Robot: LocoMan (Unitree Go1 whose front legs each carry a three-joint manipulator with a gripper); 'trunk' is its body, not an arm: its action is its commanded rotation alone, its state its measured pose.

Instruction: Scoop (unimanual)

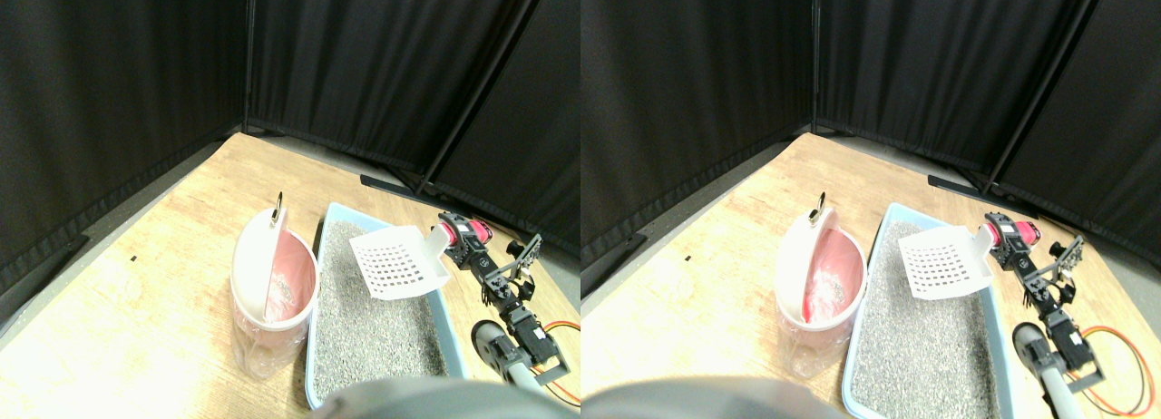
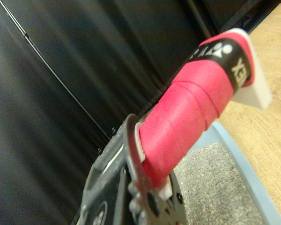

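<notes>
my end effector (image 1: 461,240) grips the scoop (image 1: 399,263), raised over the litter tray (image 1: 331,221); the bin (image 1: 272,283) lies to my left, apparently just beside.

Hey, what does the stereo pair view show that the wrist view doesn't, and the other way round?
Only the stereo pair shows the white slotted scoop head raised over the litter and the round white bin with its pink liner. Only the wrist view shows the black lettered band around the handle near its white end. Both show the pink wrapped handle, the pale blue litter tray, the grey litter, the wooden floor and the black curtains.
</notes>
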